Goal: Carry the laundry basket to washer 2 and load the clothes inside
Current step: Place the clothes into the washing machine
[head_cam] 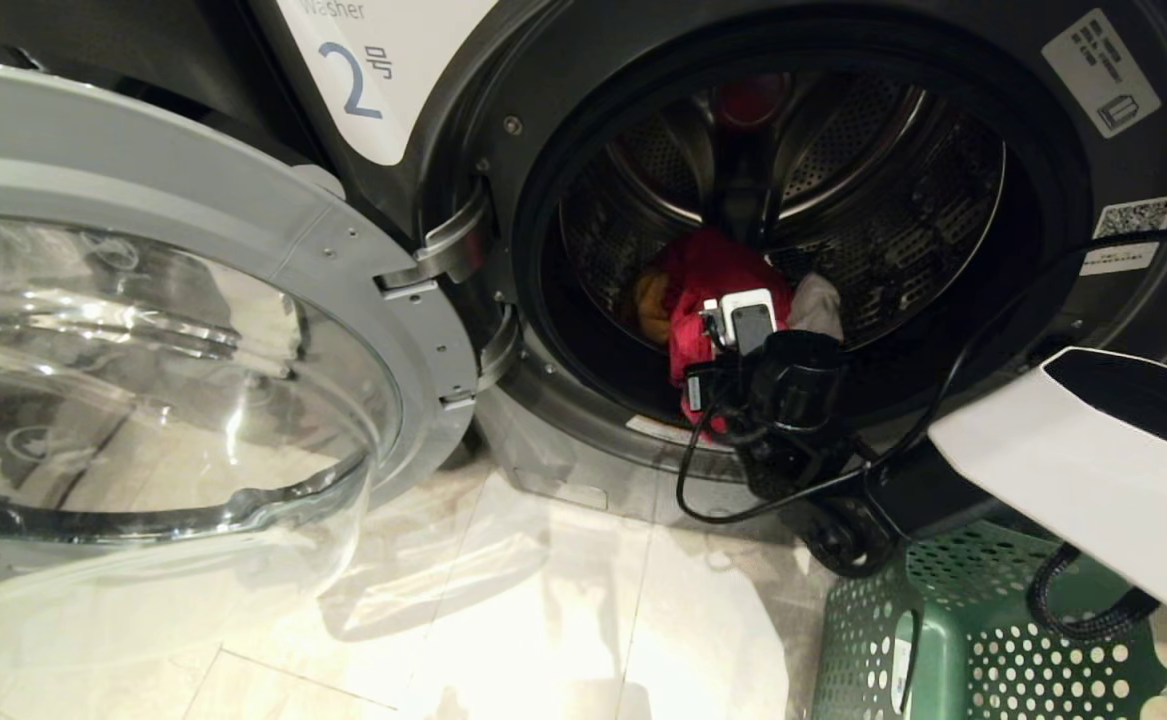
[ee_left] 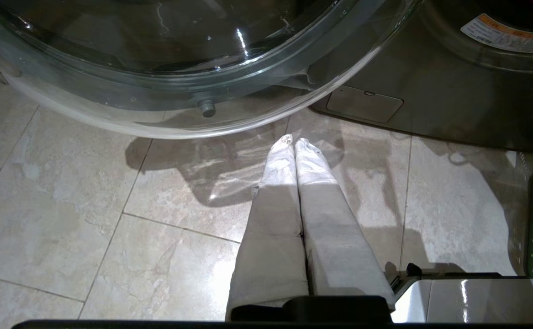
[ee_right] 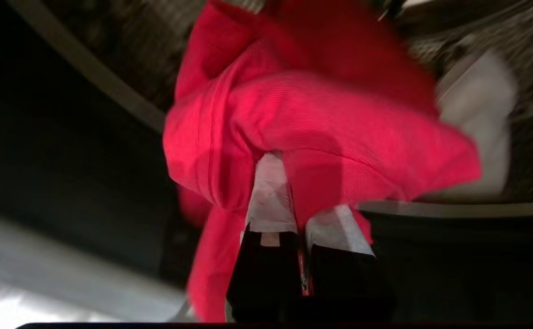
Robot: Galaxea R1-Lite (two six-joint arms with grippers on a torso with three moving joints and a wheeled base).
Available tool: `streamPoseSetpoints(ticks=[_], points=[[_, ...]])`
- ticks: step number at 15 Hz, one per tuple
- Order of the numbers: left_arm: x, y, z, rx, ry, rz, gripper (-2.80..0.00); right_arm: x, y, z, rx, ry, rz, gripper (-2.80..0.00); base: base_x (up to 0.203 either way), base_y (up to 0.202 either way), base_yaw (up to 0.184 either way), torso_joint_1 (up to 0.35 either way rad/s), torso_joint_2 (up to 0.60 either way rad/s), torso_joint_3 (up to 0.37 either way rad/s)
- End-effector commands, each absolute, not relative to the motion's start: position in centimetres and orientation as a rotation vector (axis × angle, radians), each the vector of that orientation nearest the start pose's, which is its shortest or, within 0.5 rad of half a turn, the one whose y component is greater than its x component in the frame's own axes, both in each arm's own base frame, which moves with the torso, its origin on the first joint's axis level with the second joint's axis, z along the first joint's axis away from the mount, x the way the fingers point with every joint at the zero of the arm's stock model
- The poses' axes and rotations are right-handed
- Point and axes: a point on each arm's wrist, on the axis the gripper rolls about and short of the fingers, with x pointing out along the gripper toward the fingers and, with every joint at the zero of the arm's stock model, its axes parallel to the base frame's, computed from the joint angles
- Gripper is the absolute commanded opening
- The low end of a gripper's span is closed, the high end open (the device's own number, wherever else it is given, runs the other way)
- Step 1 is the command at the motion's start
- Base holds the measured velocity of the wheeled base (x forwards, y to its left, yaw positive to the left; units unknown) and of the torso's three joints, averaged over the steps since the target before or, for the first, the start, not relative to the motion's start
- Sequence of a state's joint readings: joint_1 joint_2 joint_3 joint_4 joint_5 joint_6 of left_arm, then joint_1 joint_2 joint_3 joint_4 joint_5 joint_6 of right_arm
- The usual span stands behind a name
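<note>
Washer 2 (head_cam: 823, 200) stands with its door (head_cam: 173, 340) swung wide, and the laundry basket (head_cam: 953, 640) sits on the floor just in front of it. You have the right end effector (ee_right: 300, 196) at the drum mouth, pinched shut on the red-pink garment (head_cam: 718, 290), which hangs across the drum lip. A yellow-orange piece (head_cam: 653, 305) and a white one (head_cam: 818, 305) already lie in the drum. The left end effector (ee_left: 293, 146) hangs closed and empty above the floor tiles. Carrying looks done; loading looks nearly done. Left for you: push the red piece fully inside, release. Basket interior mostly hidden, so you cannot tell whether more remains.
</note>
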State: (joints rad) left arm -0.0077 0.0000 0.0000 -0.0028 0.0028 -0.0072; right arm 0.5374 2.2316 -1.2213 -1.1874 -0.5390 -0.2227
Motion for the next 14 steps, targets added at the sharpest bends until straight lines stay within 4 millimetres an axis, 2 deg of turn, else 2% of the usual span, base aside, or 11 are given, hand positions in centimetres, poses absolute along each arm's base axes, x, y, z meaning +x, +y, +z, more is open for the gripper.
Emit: streamPoseSetpoints(ticks=[1, 4, 8, 10, 14], points=[[-2.3, 0.0, 7.5, -0.008, 0.0, -0.005, -2.8, 40.2, 21.0, 16.3, -0.128, -0.236, -0.052, -2.8, 0.0, 0.0, 0.0, 0.0, 0.0, 0.0], [-2.3, 0.0, 7.5, -0.008, 0.0, -0.004, -2.8, 42.8, 19.6, 20.5, -0.181, -0.41, -0.064, -2.8, 0.0, 0.0, 0.0, 0.0, 0.0, 0.0], [-2.3, 0.0, 7.5, -0.008, 0.0, -0.005, -2.8, 45.8, 16.5, 22.6, -0.273, -0.548, -0.119, -2.8, 0.0, 0.0, 0.0, 0.0, 0.0, 0.0], [-2.3, 0.0, 7.5, -0.008, 0.0, -0.004, -2.8, 47.1, 15.1, 22.4, -0.321, -0.566, -0.162, -2.8, 0.0, 0.0, 0.0, 0.0, 0.0, 0.0], [-2.3, 0.0, 7.5, -0.008, 0.0, -0.005, -2.8, 48.1, 13.3, 21.6, -0.358, -0.541, -0.199, -2.8, 0.0, 0.0, 0.0, 0.0, 0.0, 0.0]])
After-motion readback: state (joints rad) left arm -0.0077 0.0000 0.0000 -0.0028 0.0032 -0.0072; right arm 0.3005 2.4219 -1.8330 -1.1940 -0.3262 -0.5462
